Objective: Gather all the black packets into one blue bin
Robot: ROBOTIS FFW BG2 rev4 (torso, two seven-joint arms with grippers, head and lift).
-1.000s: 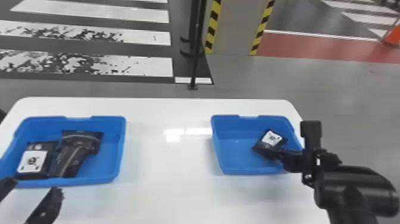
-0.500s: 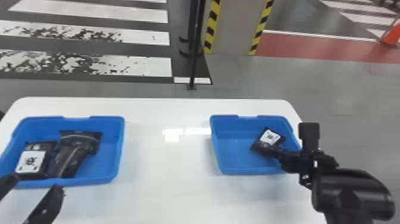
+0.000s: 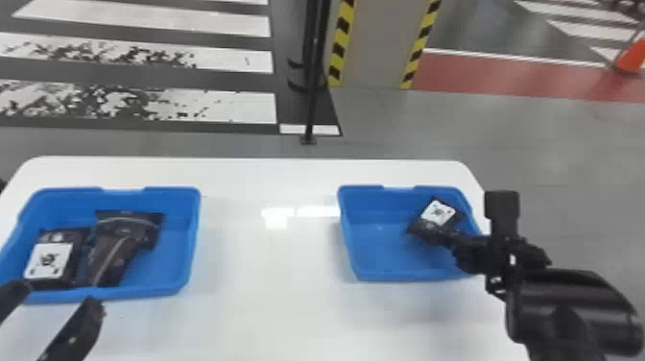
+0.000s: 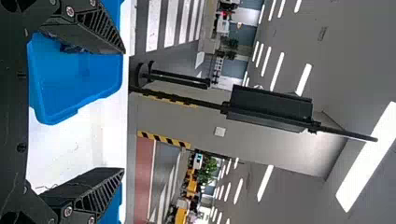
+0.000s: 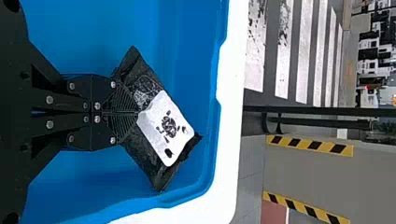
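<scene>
While the right claw [image 3: 450, 239] reaches into the right bin [image 3: 405, 275], its two fingers are clenched together on a black packet [image 3: 437, 212], pinching it at one edge. That packet sits tilted inside the bin, toward its outer side, white label facing up; from where I stand I can't tell whether its underside touches the bottom. Over on the other side, the left claw [image 3: 62, 294] is released, fingers spread well apart with nothing between them, at the near edge of the left bin [image 3: 193, 225]; I can't make out whether it touches the rim. In the left bin lie more black packets: a labelled one [image 3: 49, 260] at the outer side, label up, and just beside it a dark pair, the front one [image 3: 110, 257] overlapping the back one [image 3: 129, 222]. Both bins are blue and stand well apart on the white table [image 3: 268, 307], bare white between them. Past the table there's a thin black post [image 3: 313, 81], a pillar [image 3: 376, 43] with yellow and black stripes down its edges, a crosswalk [image 3: 230, 103] on the floor, and an orange cone [image 3: 632, 57] off to the right
</scene>
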